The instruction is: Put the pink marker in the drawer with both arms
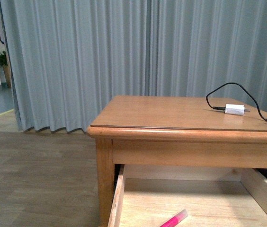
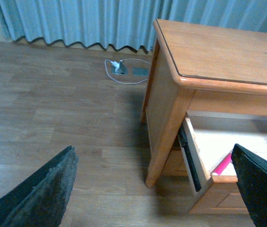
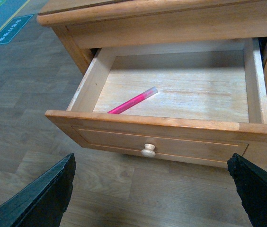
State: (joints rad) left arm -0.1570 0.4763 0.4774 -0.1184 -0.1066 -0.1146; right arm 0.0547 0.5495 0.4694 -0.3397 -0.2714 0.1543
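In the drawer point(image 3: 171, 124), the pink marker point(image 3: 132, 100) lies near the left wall.

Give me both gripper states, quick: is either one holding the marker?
Left gripper: open, holding nothing.
Right gripper: open, holding nothing; the pink marker lies in the drawer.

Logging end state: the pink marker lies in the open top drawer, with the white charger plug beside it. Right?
No. The pink marker lies in the open drawer, but the white charger plug sits on the cabinet top, as the front view shows.
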